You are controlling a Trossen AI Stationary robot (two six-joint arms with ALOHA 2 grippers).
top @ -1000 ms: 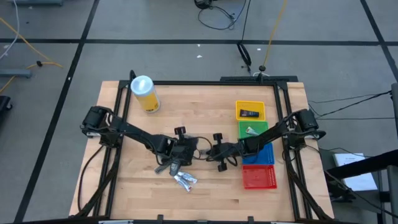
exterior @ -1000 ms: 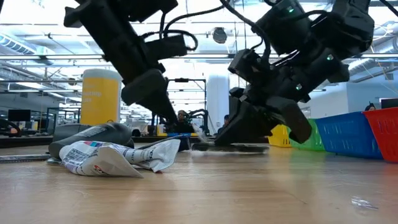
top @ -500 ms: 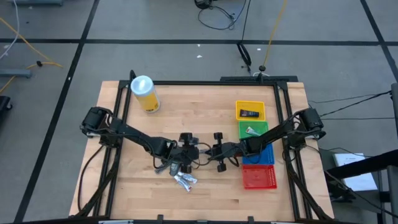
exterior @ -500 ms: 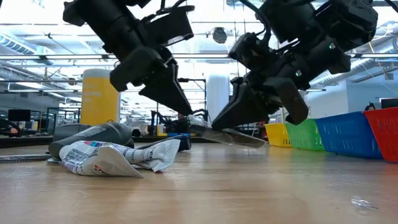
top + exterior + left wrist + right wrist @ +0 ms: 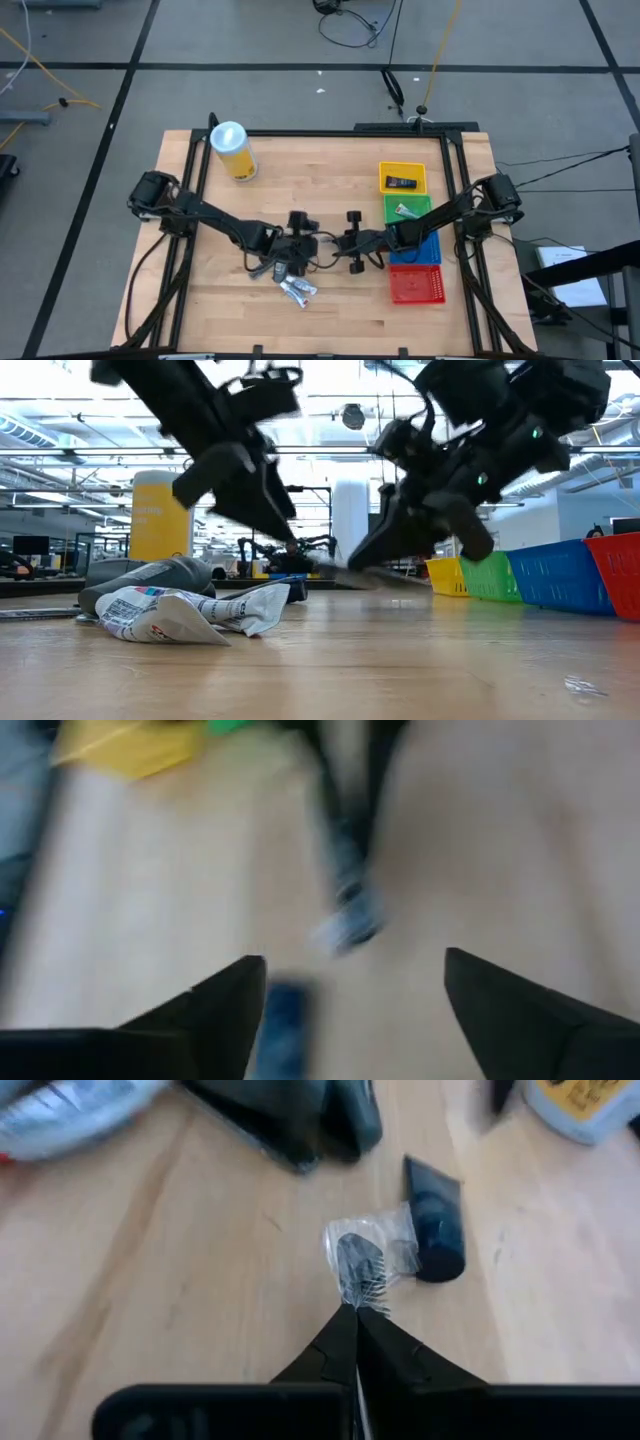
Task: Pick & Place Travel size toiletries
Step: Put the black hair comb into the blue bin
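Centrally, a small clear sachet (image 5: 368,1258) with a dark insert hangs from the tip of the right gripper (image 5: 356,1312), whose fingers are pressed together on its crimped edge; the sachet sits above the table (image 5: 330,160), between the two arms. Just beside it on the wood lies a dark tube (image 5: 436,1220). The left gripper (image 5: 352,982) is close by, facing the right one, its fingers (image 5: 215,1005) spread wide apart with nothing between them; its wrist view is blurred, showing among other things a pale item, and a dark-blue item on the wood. Near the left gripper, toward the front edge, a heap of toiletries (image 5: 292,283) rests on the table: a crumpled white printed pack (image 5: 185,613) and a grey pack (image 5: 150,576) behind it. Right of the grippers stands a row of trays: yellow tray (image 5: 402,168) holding a dark item, green tray (image 5: 407,199) holding a pale item, blue tray (image 5: 428,247), red tray (image 5: 415,285). A yellow canister (image 5: 232,151) stands at the far left.
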